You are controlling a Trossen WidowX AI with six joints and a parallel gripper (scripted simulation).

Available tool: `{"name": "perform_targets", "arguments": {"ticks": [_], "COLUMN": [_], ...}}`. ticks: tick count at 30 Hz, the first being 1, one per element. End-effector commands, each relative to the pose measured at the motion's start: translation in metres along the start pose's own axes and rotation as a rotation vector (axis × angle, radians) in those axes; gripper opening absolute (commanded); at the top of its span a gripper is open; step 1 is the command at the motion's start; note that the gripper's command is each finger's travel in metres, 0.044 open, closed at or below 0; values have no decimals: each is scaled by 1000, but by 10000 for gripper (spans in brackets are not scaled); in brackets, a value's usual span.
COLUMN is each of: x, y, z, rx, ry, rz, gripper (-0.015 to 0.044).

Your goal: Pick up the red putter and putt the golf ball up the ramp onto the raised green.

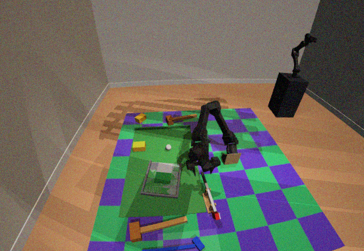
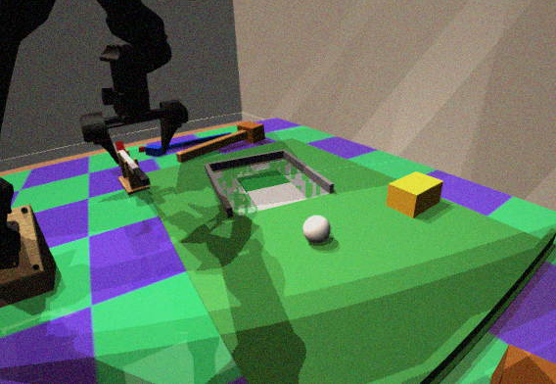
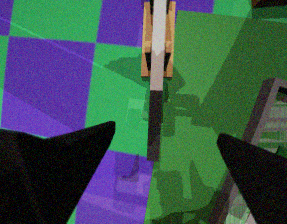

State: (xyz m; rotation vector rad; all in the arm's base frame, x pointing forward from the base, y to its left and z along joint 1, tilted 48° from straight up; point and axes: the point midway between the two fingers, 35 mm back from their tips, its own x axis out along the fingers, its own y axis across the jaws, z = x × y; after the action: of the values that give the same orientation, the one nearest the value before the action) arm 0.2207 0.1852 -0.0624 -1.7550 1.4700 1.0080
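Note:
The red putter, with a pale shaft (image 1: 209, 198) (image 2: 129, 160) (image 3: 158, 55), a dark grip end and a red head (image 1: 216, 216) (image 2: 119, 146), rests on a small wooden stand (image 1: 206, 202) (image 3: 145, 64). My gripper (image 1: 202, 171) (image 2: 141, 157) (image 3: 165, 132) is open and empty, pointing down above the putter's dark grip end, which shows between the fingertips in the wrist view. The white golf ball (image 1: 168, 146) (image 2: 316, 228) sits on the green mat in front of the pale ramp (image 1: 165, 168) (image 2: 276, 196). The ramp leads to the raised green (image 1: 163, 177) (image 2: 264, 180), with grey walls around it.
A yellow block (image 1: 139, 146) (image 2: 415, 196) lies beside the ball's area. A wooden mallet (image 1: 134, 231) (image 2: 251, 132) and a blue putter (image 1: 198, 243) (image 2: 155, 151) lie beyond the mat's end. Another mallet (image 1: 169, 120) and block (image 1: 140, 118) lie at the opposite end.

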Motion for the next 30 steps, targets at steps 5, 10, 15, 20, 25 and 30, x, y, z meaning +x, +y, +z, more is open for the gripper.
{"name": "perform_targets", "arguments": {"ticks": [5, 10, 15, 20, 25, 30], "x": [6, 24, 29, 48, 49, 56], "y": [10, 10, 10, 10, 10, 10], "z": [-3, -9, -10, -16, -16, -18], "rx": [-59, -58, -58, -58, -58, -58], "ry": [30, 31, 31, 32, 32, 32], "rz": [13, 12, 12, 12, 12, 12], "gripper": [440, 440, 440, 440, 440, 440]}}
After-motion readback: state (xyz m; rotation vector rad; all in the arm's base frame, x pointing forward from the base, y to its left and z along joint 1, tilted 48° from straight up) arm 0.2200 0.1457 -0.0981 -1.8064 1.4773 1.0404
